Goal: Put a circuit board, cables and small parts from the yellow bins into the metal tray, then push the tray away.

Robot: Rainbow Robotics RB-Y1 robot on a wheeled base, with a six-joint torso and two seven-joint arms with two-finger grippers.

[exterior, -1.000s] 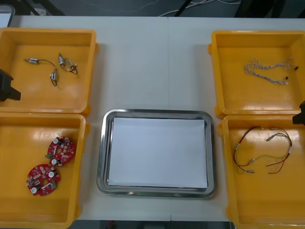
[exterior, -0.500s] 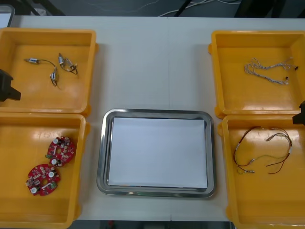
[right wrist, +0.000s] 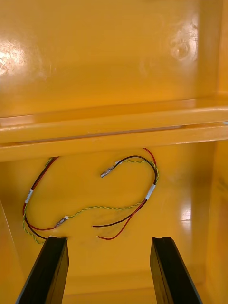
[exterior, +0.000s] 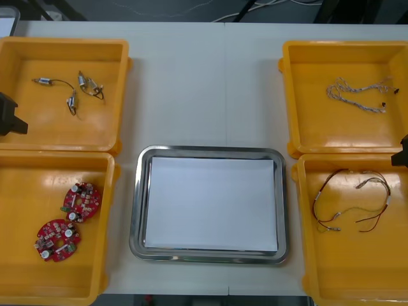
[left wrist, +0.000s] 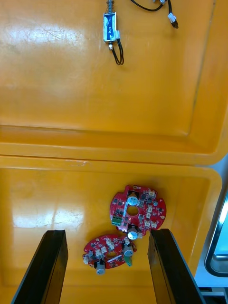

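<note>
The light table (exterior: 204,83) carries five things; the far left yellow bin (exterior: 38,121) and the near left yellow bin (exterior: 25,268) sit one behind the other at its left side, rims close together; the far right yellow bin (exterior: 331,127) and the near right yellow bin (exterior: 357,268) are paired likewise at its right. The metal tray (exterior: 135,217), white inside, lies flat between the two near bins, just beside each.

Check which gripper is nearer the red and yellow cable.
Right. The right gripper hovers open just short of the cable in the near right bin; the left gripper, also open, is across the tray over the left bins.
</note>
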